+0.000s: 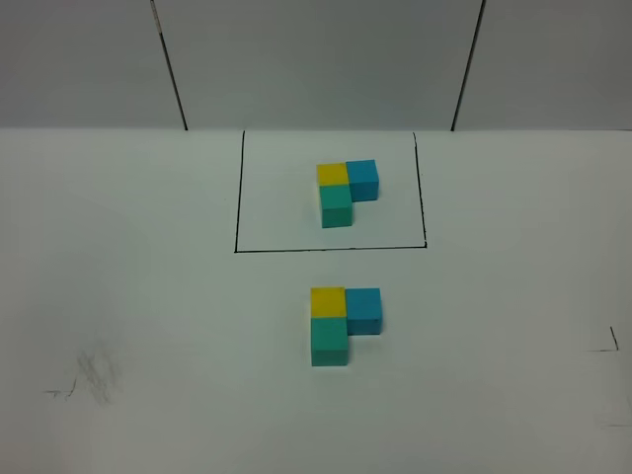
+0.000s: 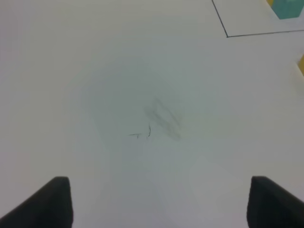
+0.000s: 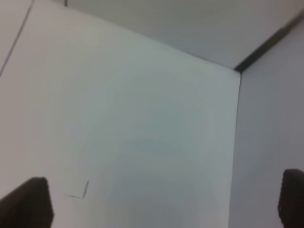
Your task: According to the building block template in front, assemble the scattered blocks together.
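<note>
The building block template (image 1: 346, 191) is an L-shaped trio of yellow, blue and teal-green cubes inside a thin black rectangle (image 1: 238, 197) at the back of the white table. In front of it, unframed, the yellow block (image 1: 327, 301), blue block (image 1: 363, 309) and teal-green block (image 1: 329, 341) sit joined in the same L shape. Neither gripper shows in the exterior high view. My left gripper (image 2: 159, 202) is open and empty over bare table with grey smudges. My right gripper (image 3: 164, 202) is open and empty over the table's far right corner.
The left wrist view catches a corner of the black rectangle (image 2: 227, 34), a bit of the template's teal-green cube (image 2: 289, 8) and a yellow sliver (image 2: 301, 64). Pencil marks lie at front left (image 1: 94, 375) and right (image 1: 610, 341). Grey walls (image 1: 316, 59) stand behind.
</note>
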Robot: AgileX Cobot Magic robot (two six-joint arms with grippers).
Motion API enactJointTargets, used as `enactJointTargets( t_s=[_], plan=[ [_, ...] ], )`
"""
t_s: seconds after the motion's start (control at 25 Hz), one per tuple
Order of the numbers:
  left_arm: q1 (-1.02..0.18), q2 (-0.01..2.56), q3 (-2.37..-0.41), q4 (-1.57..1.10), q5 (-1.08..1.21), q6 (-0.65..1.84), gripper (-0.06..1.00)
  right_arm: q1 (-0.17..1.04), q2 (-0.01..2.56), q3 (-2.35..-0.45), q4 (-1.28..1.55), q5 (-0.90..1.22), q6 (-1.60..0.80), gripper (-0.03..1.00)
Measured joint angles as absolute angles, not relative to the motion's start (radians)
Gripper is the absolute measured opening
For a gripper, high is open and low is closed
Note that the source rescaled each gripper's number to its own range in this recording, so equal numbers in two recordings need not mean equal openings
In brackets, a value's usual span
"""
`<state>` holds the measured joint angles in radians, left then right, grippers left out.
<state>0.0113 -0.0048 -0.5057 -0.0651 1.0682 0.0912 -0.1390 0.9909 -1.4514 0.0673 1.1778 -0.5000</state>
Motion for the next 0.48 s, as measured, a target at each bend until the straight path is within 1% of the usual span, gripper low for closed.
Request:
enactJointTargets(
  t_s=[0.12, 0.24, 0.36, 0.48],
  plan=[
    [0.011, -0.005, -0.506, -0.065, 1.068, 0.091, 0.67, -0.05, 0.828, -1.322, 0.067, 1.107, -0.503, 0.96],
    [0.011, -0.005, -0.506, -0.065, 1.068, 0.091, 0.67, 0.012, 0.656, -1.18, 0.064, 1.038, -0.494, 0.95],
    [0.011, -0.005, -0.506, -0.065, 1.068, 0.091, 0.67, 0.055, 0.497, -1.046, 0.056, 0.996, -0.464, 0.95],
    [0.011, -0.005, -0.506, -0.065, 1.068, 0.091, 0.67, 0.072, 0.356, -0.93, 0.041, 0.991, -0.422, 0.95]
  ],
)
